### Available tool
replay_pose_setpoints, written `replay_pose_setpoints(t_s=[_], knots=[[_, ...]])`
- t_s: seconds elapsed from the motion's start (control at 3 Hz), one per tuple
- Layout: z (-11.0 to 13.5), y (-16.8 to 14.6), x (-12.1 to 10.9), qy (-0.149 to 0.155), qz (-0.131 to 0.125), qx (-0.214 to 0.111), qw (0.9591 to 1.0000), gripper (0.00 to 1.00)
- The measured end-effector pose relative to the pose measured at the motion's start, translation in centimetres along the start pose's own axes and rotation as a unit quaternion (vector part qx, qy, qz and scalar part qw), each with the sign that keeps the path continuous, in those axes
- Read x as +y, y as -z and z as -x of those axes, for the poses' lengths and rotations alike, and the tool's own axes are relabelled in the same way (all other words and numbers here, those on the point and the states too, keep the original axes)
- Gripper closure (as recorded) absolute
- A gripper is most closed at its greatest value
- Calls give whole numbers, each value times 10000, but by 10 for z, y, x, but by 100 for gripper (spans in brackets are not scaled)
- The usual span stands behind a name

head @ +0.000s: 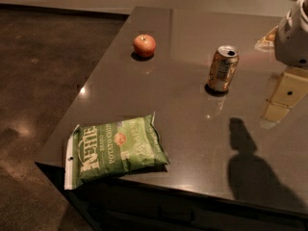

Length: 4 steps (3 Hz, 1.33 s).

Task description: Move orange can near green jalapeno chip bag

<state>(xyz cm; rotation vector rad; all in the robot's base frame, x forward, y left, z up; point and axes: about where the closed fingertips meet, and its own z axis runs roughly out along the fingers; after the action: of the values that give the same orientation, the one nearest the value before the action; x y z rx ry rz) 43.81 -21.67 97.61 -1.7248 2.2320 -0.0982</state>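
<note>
Locate the end effector (285,96) at the right edge of the desk (192,143). It holds nothing, and it is wide apart. The orange can (223,69) stands upright, long axis vertical, to its left and clear of it. The green jalapeno chip bag (115,150) lies flat at the near left corner, well apart from the can. Expect a leftward approach first.

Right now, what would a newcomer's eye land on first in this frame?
The green bag stands out most, lying flat at the near left corner of the dark table. The can stands upright mid-table, well apart from the bag, with an apple farther back to its left. The hand hangs at the right edge, beside the can and clear of it.
</note>
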Motion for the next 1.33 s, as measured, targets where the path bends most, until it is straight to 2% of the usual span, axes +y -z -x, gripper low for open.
replay_pose_setpoints(t_s=[0.67, 1.0, 1.33], knots=[[2, -1, -4, -98, -6, -15, 10000, 0], [7, -9, -21, -359, -14, -107, 9993, 0], [15, -24, -56, -813, 5, -358, 9960, 0]])
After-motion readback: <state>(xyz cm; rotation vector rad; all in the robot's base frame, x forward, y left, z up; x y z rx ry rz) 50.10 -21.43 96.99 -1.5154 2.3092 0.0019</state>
